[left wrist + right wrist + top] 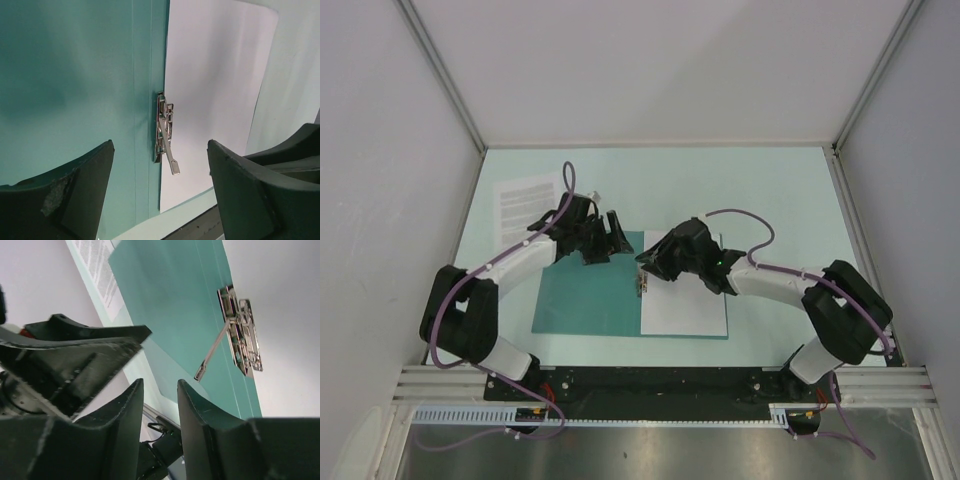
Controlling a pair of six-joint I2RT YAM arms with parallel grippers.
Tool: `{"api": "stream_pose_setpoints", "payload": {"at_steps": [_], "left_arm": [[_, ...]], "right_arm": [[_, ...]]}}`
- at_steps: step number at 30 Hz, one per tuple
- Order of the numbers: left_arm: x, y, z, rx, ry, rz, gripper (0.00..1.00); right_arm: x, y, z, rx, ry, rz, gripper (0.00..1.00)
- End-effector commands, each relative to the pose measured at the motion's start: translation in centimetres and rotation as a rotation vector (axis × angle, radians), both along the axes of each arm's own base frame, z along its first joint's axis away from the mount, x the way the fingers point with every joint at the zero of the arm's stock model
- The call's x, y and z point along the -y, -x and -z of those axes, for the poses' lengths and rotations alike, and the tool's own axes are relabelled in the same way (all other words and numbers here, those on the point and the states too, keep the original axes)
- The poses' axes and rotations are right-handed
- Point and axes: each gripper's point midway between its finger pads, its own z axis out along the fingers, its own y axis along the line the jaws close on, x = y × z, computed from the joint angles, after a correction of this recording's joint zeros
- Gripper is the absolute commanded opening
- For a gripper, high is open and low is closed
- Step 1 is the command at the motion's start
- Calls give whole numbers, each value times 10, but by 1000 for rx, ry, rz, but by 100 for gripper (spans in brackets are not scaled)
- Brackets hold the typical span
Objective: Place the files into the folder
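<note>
The smooth, pale mint surface (780, 200) carries one folder (585, 295), a flat teal card rectangle that lies open at its middle. There are two files. The blank sheet (685, 310) lies on the folder's right leaf, its far edge hidden by the right arm (770, 280). The printed sheet (515, 205) lies outside the folder at far left, one corner under the left arm (520, 260). The left pincer (605, 243) hovers over the left leaf, fingers wide apart and empty. The right pincer (648, 268) has its fingers narrowly apart, gripping nothing. One shiny metal lever clip (165, 135) sits at the spine.
</note>
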Motion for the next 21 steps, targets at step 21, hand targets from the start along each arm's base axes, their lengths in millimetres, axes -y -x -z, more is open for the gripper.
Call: {"api": "stream_pose_setpoints", "payload": {"at_steps": [21], "left_arm": [[-3,-7,-24,97,92,22,80]], "right_arm": [[-18,12,36,-116,26,135,33]]}}
